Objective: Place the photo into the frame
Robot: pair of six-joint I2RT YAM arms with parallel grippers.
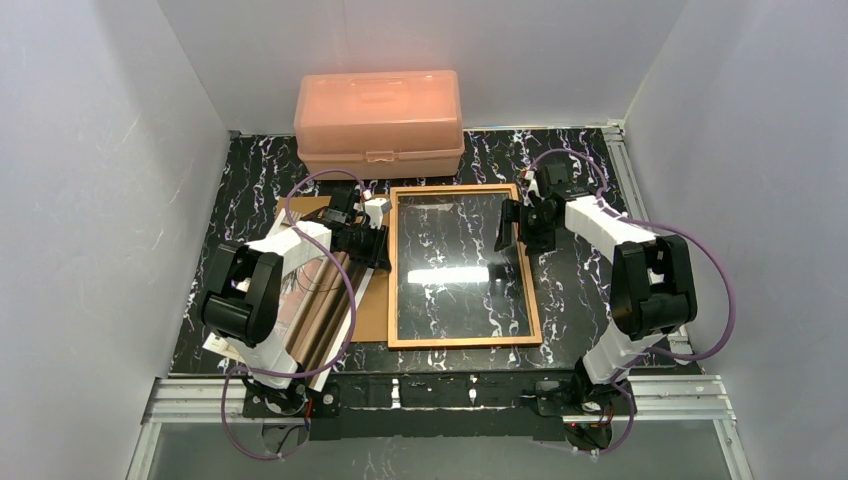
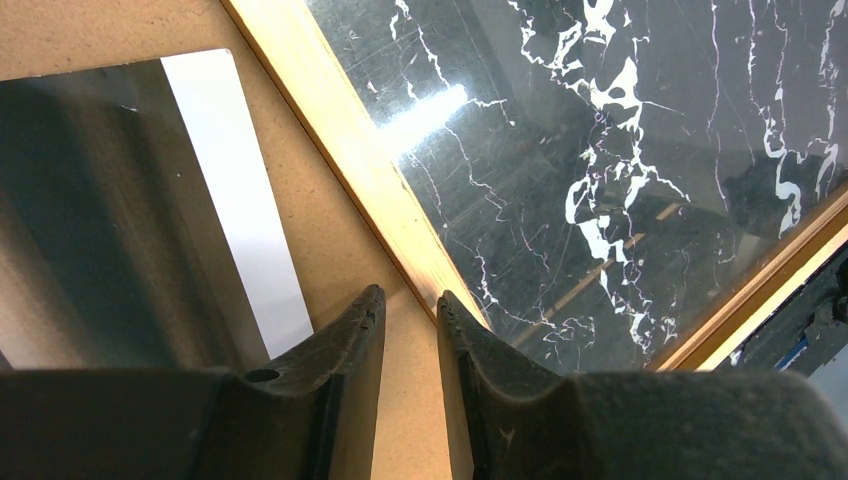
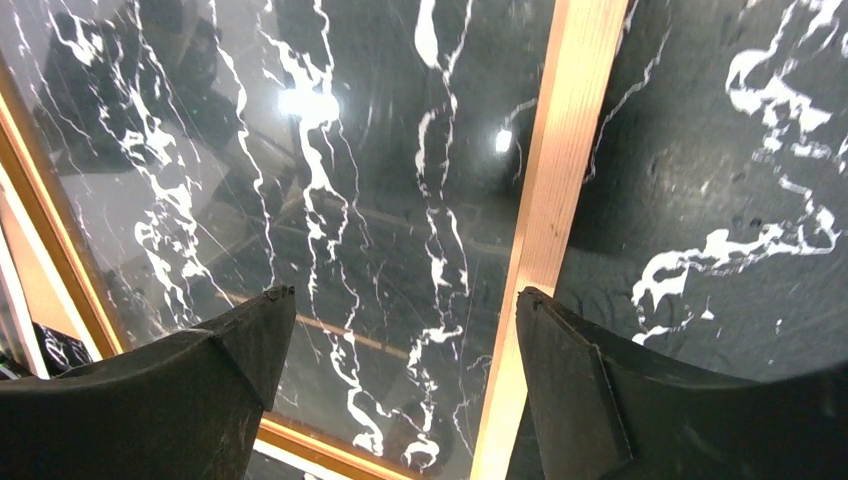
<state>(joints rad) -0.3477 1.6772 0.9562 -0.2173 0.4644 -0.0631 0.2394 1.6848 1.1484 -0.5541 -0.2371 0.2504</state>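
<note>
**A:** The left gripper (image 2: 408,295) was seen with its jaws narrowly parted and nothing between them. It was poised over the brown backing board (image 1: 375,312), just beside the left rail of the frame (image 1: 460,342). The right gripper (image 3: 405,293) was spread wide, with one finger inside the frame's right rail and one outside it, near the far corner. Nothing was clamped.

**B:** And where was the photo found?

**A:** The photo (image 1: 312,325) was seen lying picture-side up, partly over the backing board, to the left of the frame. Much of it was hidden beneath the left arm, and it was held by neither gripper.

**B:** Was anything seen inside the frame?

**A:** Only a clear pane (image 1: 460,270), through which the marble tabletop (image 1: 565,300) could be made out. The pink box (image 1: 380,115) was set behind the frame, apart from it.

**B:** How far along was the task judged to be?

**A:** Only the preparation was judged complete. The frame was laid flat with its backing out beside it. The main step had not yet been done: the photo was to be grasped, carried across and seated within the border. The backing would presumably be refitted afterwards.
</note>
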